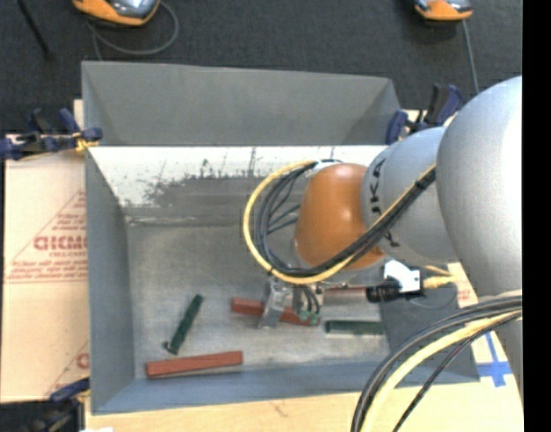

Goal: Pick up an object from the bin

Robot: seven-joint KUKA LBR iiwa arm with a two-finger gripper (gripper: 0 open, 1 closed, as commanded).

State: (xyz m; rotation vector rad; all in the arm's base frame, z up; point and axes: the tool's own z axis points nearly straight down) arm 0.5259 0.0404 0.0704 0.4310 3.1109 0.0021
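Nearest the front wall of the grey bin [104, 268] lies a long red-brown bar [194, 364], flat on the floor and almost parallel to that wall, well apart from the arm. Just behind it, toward the left, a thin dark green stick [184, 322] lies slanted on the bare floor. Further in, about the middle of the floor, the gripper [277, 311] is down low at the right end of a short red block [247, 307]; the block's left part sticks out clear of it, while its right end is hidden under the metal, so whether the gripper is open, closed or gripping anything cannot be told, nor whether it touches the block. Small red and green bits show just to the gripper's right, too cramped to name, and beyond them a dark green bar [355, 328] lies flat near the right wall. Above all this sits the orange cover [334, 210] of the wrist with its loop of cables [257, 196], and behind that the bin's sloping back wall. The red block is the likeliest thing to be picked, being the closest. It looks small, stiff and light, probably wood or plastic, not fragile and with flat sides that should not slip much. The sensible hold would be across its narrow width near the middle, so it hangs level instead of tipping from one end
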